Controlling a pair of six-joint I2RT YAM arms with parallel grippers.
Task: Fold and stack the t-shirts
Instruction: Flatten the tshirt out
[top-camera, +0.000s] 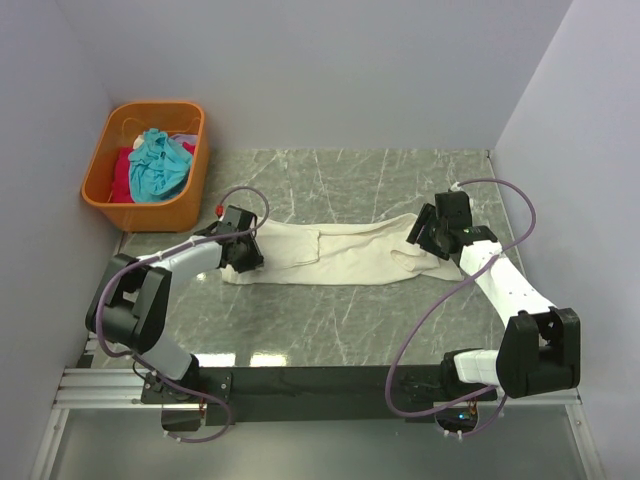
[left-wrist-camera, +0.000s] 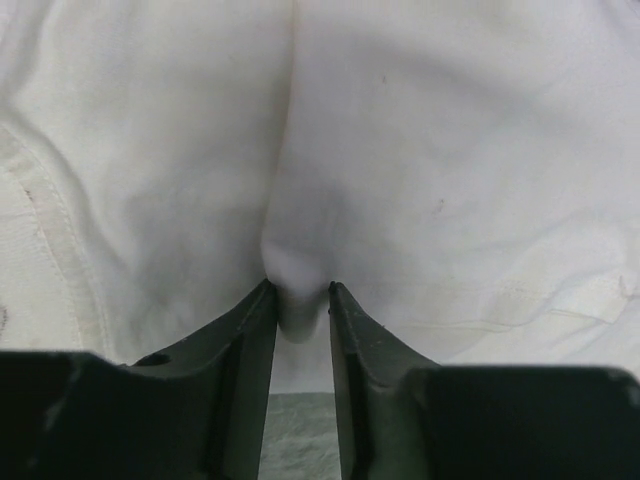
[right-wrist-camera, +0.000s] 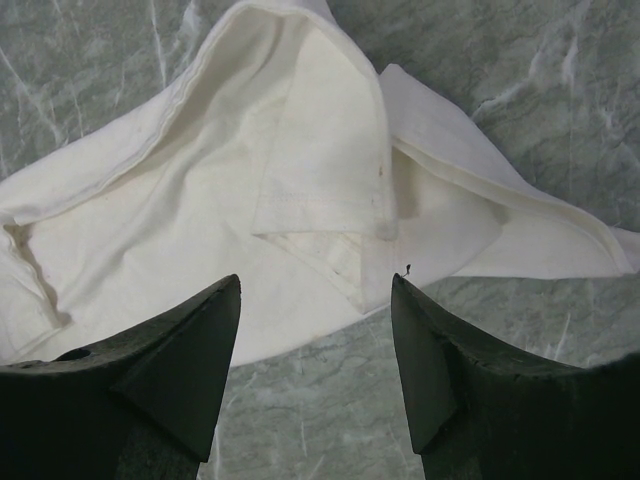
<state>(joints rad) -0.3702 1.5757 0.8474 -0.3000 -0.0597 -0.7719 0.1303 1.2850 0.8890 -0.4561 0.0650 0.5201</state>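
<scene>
Left wrist view — left gripper (left-wrist-camera: 300, 288) nips a pucker of cream t-shirt (left-wrist-camera: 420, 150), right gripper (right-wrist-camera: 315, 282) gapes wide, shirt just ahead — fold likely in hand; right must grip next.

A robot lab cell. Plain walls (top-camera: 300, 70) box in a marbled surface (top-camera: 350, 330). Left arm (top-camera: 185, 262) and right arm (top-camera: 500, 285) bolt to a metal rail (top-camera: 90, 385).

The basket (top-camera: 145, 215) was orange. Inside the basket lay a teal t-shirt (top-camera: 160, 165) and a red t-shirt (top-camera: 122, 178). Beside the basket, the table (top-camera: 400, 180) was grey-green marble with pale veins. The cream t-shirt (top-camera: 340, 255) on it was plain off-white, with faint dark marks along one seam. The left gripper (left-wrist-camera: 300, 287) and right gripper (right-wrist-camera: 316, 280) were black.
</scene>
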